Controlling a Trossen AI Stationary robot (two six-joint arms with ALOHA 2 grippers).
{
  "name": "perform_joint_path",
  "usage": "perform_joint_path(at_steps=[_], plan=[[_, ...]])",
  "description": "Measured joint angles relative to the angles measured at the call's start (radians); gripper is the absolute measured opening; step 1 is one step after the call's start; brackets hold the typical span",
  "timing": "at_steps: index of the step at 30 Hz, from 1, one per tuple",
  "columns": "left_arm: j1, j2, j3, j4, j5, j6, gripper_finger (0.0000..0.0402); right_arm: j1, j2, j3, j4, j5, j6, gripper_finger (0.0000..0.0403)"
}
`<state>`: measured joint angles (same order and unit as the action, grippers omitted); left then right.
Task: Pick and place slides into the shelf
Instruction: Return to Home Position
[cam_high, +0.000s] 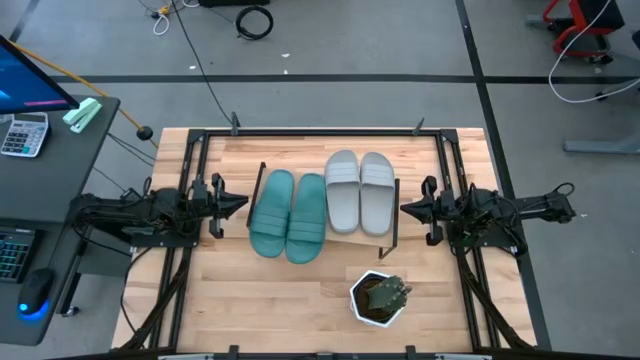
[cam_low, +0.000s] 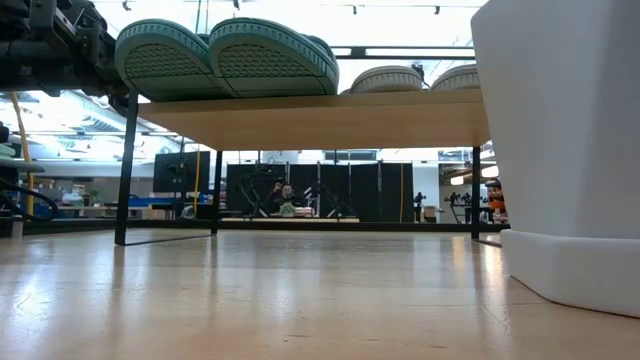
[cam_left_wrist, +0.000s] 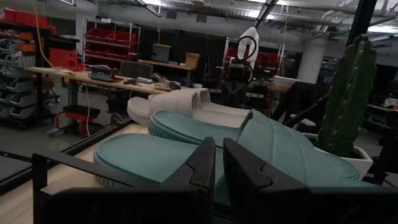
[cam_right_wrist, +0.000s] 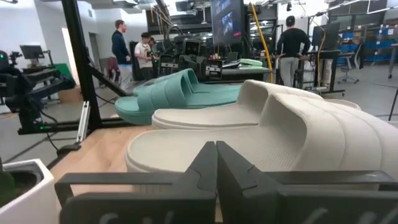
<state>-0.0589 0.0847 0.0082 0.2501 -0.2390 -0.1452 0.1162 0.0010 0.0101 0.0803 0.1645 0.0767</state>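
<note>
My biggest risk is the left claw (cam_high: 238, 205). It sits at the 9 o'clock end of the shelf (cam_low: 320, 118), just beside the nearest of the 2 teal slides (cam_high: 288, 215). If the arm swings or dips as it pulls clear, it could clip that slide. The teal pair looks the easier one to dislodge, since it lies askew with its 6 o'clock ends overhanging the board edge. A nudge there could tip one onto the surface (cam_high: 250, 300). The right claw (cam_high: 408, 209) waits at the 3 o'clock end, near the 2 grey slides (cam_high: 358, 192). The white pot (cam_low: 560, 150) stands at about 5 o'clock from the shelf, so a low sweep on that side could knock it.

Both claws are clenched and carry nothing.

All 4 slides rest on the shelf, teal toward 9 o'clock and grey toward 3 o'clock. They are rubbery, with wide straps. The teal soles show a ribbed tread from below, and the grey pair lies straight and touching.
</note>
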Motion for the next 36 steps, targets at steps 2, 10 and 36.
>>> perform_joint_path(at_steps=[2,10,36], plan=[[0.0,0.0,0.0,0.0,0.0,0.0,0.0033,0.0,0.0,0.0,-0.008,-0.001,-0.008,0.0002],[0.0,0.0,0.0,0.0,0.0,0.0,0.0023,0.0,0.0,0.0,-0.026,-0.003,-0.012,0.0004],[0.0,0.0,0.0,0.0,0.0,0.0,0.0034,0.0,0.0,0.0,-0.034,-0.002,-0.077,0.0013]])
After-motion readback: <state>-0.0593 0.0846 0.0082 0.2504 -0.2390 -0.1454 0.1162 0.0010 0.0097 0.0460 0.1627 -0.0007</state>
